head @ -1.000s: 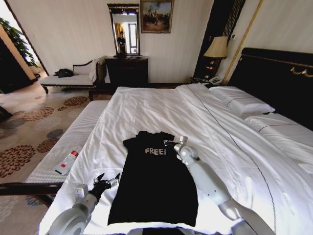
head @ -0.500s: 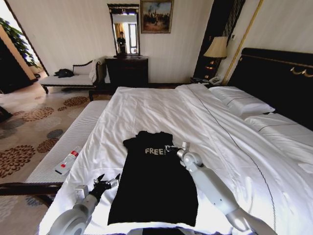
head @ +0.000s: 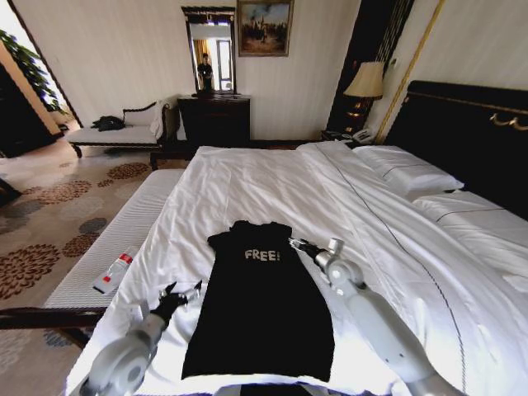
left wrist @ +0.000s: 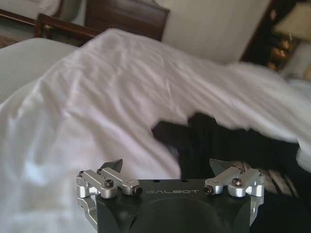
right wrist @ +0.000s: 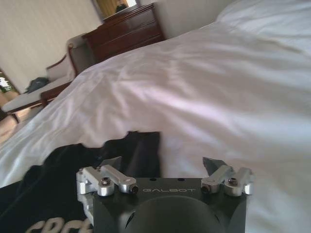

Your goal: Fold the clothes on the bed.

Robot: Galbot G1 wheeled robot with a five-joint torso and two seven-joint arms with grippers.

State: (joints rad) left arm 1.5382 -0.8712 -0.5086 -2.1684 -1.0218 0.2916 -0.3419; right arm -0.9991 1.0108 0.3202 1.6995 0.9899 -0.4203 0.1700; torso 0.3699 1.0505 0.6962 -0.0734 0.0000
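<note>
"FREE!" T-shirt on bed; "GALBOT" left gripper, right gripper both spread, empty.

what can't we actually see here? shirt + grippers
- T-shirt hem, wrist views: out of frame.
- Its lettering, right wrist view: cut off at the bottom edge.
- Right gripper contact with the shirt, head view: too small to tell.
- Shirt past the left gripper, left wrist view: blurred.
</note>
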